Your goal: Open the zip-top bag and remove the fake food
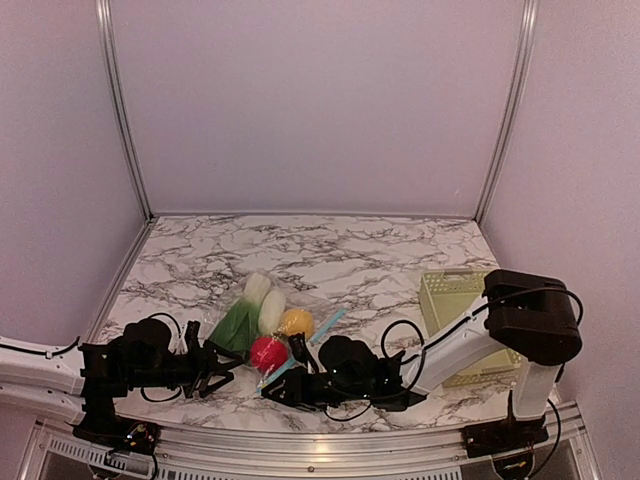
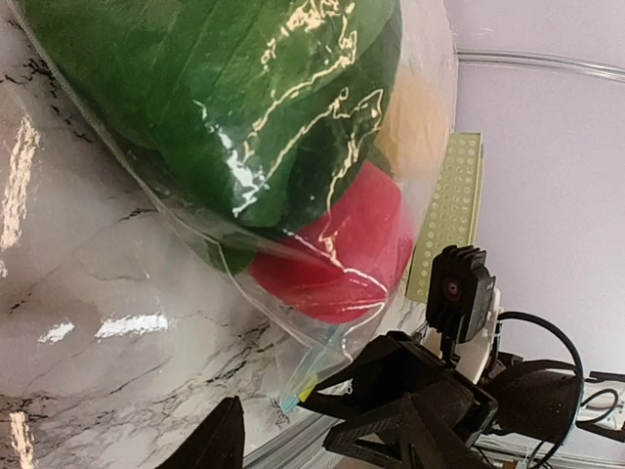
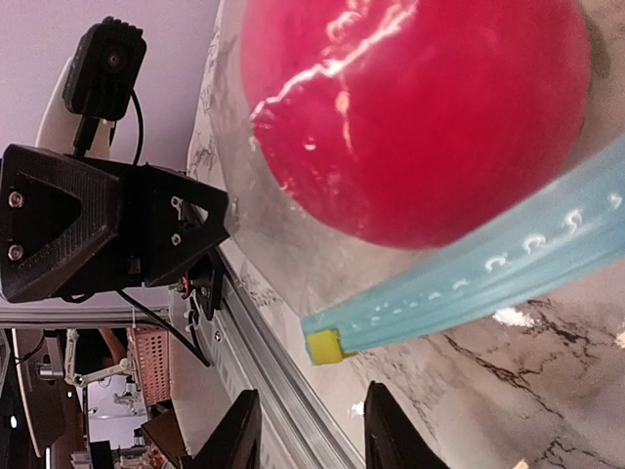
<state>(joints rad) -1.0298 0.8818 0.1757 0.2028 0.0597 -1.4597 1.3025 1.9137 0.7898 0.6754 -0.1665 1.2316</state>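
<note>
Well, the zip-top bag (image 1: 281,335) lies low centre in the top view, its blue zipper strip (image 3: 469,283) looking sealed. It's thin, crinkly, slippery film, so I'd pinch the stiffer strip rather than the body. Inside sit a red fruit (image 1: 267,352), yellow fruit (image 1: 296,322), white piece (image 1: 271,310) and green vegetable (image 1: 238,326), which I judge light and likely to roll. The right gripper (image 3: 311,435) has its jaws parted and empty, just short of the strip's yellow end (image 3: 324,346). The left gripper (image 1: 222,372) looks spread too, holding nothing. At right, the arm partly hides the lattice basket (image 1: 448,292).

Red fruit (image 3: 410,107) and zipper strip (image 3: 488,274) — both cropped.
</note>
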